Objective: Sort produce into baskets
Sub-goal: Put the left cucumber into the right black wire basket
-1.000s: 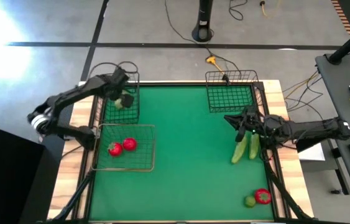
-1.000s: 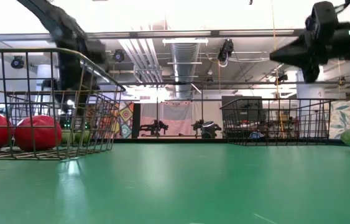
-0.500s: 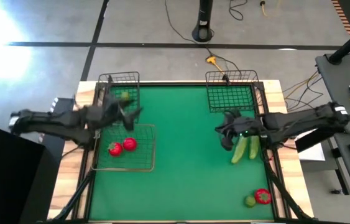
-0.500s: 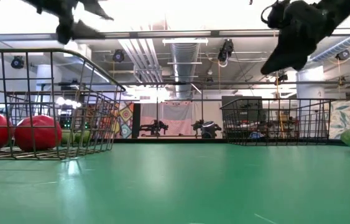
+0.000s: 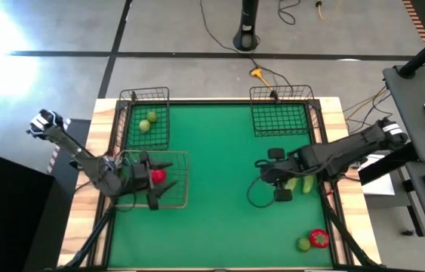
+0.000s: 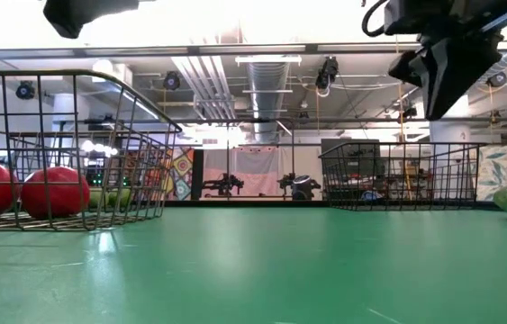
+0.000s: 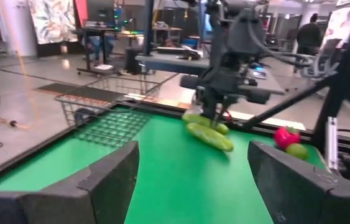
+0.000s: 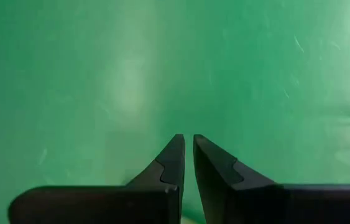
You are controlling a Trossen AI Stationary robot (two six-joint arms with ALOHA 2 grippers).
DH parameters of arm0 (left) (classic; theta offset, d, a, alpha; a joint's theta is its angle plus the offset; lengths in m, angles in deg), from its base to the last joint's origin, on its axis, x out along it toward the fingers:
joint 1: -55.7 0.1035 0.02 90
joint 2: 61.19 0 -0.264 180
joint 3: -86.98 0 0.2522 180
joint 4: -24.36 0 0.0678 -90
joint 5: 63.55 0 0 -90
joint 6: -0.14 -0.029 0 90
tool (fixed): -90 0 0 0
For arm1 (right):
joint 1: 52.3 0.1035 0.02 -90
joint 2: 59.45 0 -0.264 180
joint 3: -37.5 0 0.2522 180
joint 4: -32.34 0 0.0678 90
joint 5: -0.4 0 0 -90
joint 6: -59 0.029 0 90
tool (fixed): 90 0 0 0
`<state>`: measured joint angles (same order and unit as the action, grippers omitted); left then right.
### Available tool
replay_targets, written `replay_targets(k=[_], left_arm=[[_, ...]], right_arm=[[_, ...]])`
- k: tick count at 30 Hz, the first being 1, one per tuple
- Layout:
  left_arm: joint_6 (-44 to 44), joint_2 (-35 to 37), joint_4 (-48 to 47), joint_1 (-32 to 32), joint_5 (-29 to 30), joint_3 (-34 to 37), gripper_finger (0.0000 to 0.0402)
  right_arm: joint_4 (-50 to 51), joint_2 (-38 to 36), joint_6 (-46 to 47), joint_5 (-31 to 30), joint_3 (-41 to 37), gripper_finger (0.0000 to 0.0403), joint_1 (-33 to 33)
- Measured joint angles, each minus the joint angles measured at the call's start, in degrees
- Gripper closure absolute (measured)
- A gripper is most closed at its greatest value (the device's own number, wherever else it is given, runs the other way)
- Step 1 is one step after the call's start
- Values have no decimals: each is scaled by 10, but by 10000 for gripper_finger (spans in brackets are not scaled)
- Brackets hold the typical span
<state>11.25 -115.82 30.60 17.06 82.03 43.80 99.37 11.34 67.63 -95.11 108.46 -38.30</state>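
Note:
My left gripper (image 5: 156, 182) hangs open and empty over the wide grey basket (image 5: 178, 198), which holds red pieces (image 6: 55, 192); one red piece (image 5: 158, 174) shows beside the gripper. My right gripper (image 5: 272, 176) is shut and empty, pointing down at bare mat (image 8: 187, 155), just left of the two cucumbers (image 5: 297, 183). Two yellow-green pieces (image 5: 148, 121) lie in the far-left dark basket (image 5: 161, 140). The far-right dark basket (image 5: 281, 115) holds nothing. A red piece (image 5: 318, 239) and a yellow-green piece (image 5: 303, 244) lie at the near right.
The green mat's middle (image 5: 220, 181) is open between the arms. Wooden borders edge the table. The left wrist view looks across the mat at the right arm (image 7: 227, 56), the cucumbers (image 7: 209, 134) and the near-right pieces (image 7: 290, 142).
My left gripper has left the far-left basket, risen and gone toward the near edge, and now hangs over the grey basket; two yellow-green pieces now show in the far-left basket. My right gripper has gone left off the cucumbers and tipped to point down.

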Motion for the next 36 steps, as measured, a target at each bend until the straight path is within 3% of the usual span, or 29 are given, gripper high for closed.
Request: replay_targets(k=[4, 8, 13, 17, 24, 30, 36], left_arm=[[0, -46, 53, -10, 0, -1, 119], [-14, -91, 110, -10, 0, -1, 119], [-75, -140, 209, -10, 0, -1, 119], [-105, -165, 251, -10, 0, -1, 119], [-95, -196, 263, -10, -1, -1, 119], [-103, -240, 306, -12, -2, -1, 119], [-100, -270, 330, -12, -4, -1, 119]], right_arm=[[119, 56, -37, -1, 55, 350, 0], [204, 102, -63, -5, 84, 289, 0], [217, 137, -142, -5, 63, 205, 0], [222, 149, -157, 7, 30, 167, 0], [210, 148, -163, 69, -19, 154, 5], [183, 166, -213, 67, -65, 156, 8], [161, 203, -252, 14, -69, 138, 9]])
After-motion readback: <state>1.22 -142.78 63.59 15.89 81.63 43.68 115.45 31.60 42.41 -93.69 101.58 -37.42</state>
